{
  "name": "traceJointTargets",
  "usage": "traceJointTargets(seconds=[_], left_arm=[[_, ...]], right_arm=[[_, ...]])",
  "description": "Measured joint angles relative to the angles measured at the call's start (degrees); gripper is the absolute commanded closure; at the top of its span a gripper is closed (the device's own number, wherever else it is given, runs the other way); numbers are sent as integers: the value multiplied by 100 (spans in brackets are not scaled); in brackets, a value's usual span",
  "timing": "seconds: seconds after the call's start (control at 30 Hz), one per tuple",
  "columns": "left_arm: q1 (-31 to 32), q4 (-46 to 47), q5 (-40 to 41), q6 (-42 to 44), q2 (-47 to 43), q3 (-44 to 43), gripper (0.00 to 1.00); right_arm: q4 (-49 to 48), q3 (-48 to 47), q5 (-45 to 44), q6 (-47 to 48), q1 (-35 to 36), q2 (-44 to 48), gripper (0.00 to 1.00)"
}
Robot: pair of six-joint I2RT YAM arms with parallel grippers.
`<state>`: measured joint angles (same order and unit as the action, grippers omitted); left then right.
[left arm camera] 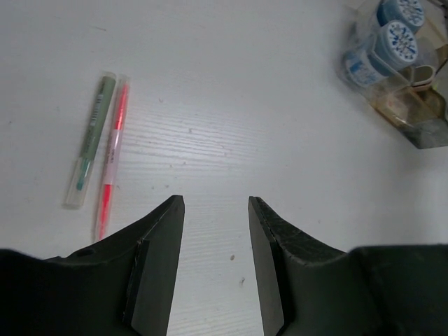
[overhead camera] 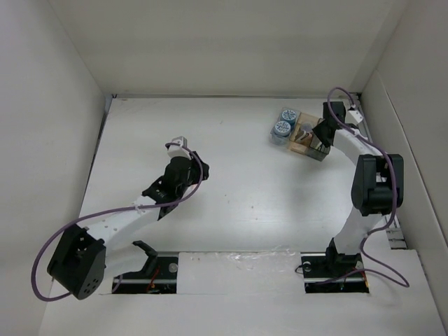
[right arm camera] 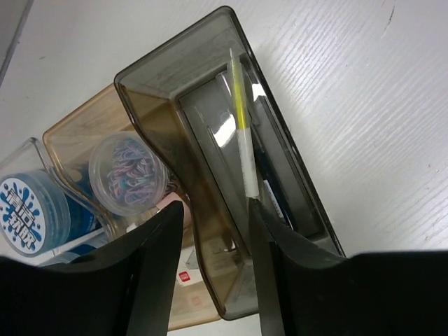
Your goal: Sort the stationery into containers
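White bench fills your top view: the left arm reaches over its bare middle, while the right arm bends towards the far right corner. The joined containers sit there, with two blue cylinders standing at their left end. On your left wrist view, the left jaws are spread with nothing between them above bare bench. A green pen and a pink pen lie side by side ahead and to the left, well apart from the containers at upper right. On your right wrist view, the right jaws are spread too, over the smoky grey box. A yellow-and-white pen leans inside that box, unpinched, its lower end hidden behind one fingertip. Beside it, the tan box holds a clear tub of coloured paper clips, and a blue cylinder stands in the clear box beyond.
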<state>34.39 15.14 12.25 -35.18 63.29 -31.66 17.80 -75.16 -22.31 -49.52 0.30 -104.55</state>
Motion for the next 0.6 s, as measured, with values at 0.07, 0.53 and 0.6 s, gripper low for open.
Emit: traceJointTargets(seconds=[0.07,0.53,0.6], left_arm=[[0,-125,138,0,122,-70,62],[0,-811,822,22,1840,-1038,75],[0,-881,883,20,2037,-1099,75]], right_arm=[[-20,85,74,-7,-11,81,52],[-898,1231,1272,11,1311,2052,100],[-955,1377,1349,31,1628,2052,97]])
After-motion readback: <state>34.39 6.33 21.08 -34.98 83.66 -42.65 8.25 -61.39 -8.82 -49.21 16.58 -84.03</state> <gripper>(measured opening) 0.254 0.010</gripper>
